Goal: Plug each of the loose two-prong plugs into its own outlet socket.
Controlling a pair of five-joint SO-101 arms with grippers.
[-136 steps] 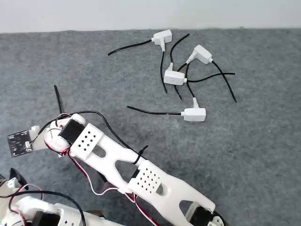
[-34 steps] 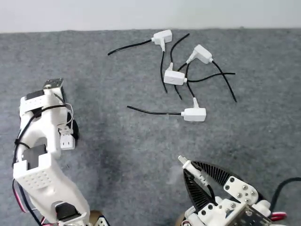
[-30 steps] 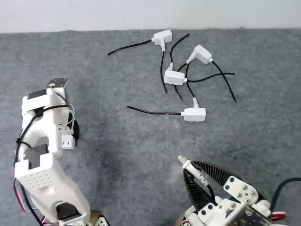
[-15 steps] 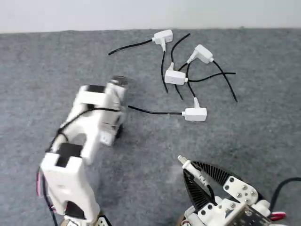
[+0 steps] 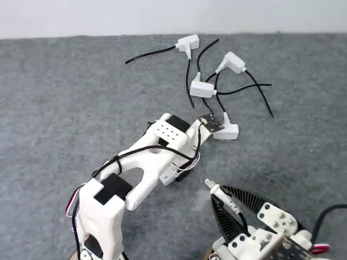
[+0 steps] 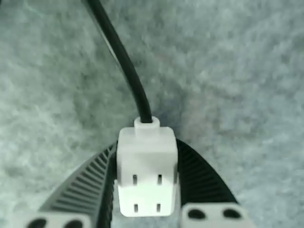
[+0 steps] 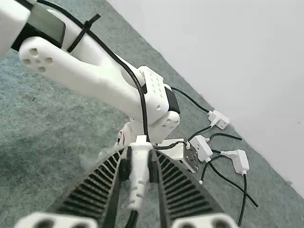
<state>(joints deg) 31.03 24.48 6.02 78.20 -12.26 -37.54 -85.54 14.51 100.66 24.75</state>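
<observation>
On the grey carpeted surface [image 5: 65, 97], seen from above, the left arm [image 5: 146, 157] stretches out to a white outlet socket [image 5: 229, 131], and its wrist covers the socket's far end. 4 more white cord pieces [image 5: 202, 89] lie just beyond, their black cords crossing. Near the bottom edge, the right gripper [image 5: 223, 203] has its dark ribbed jaws pinching a white plug [image 5: 216, 189].

From the left wrist, the left gripper [image 6: 146, 147] has its jaws pressed against both sides of the outlet socket, which shows 2 pairs of slots. Its black cord [image 6: 118, 57] runs away over the carpet.

From the right wrist, the right gripper's jaws clamp the plug lengthwise between them, well apart from the outlet socket. The left arm lies ahead, with the cord pieces behind it near the white wall [image 7: 237, 47].
</observation>
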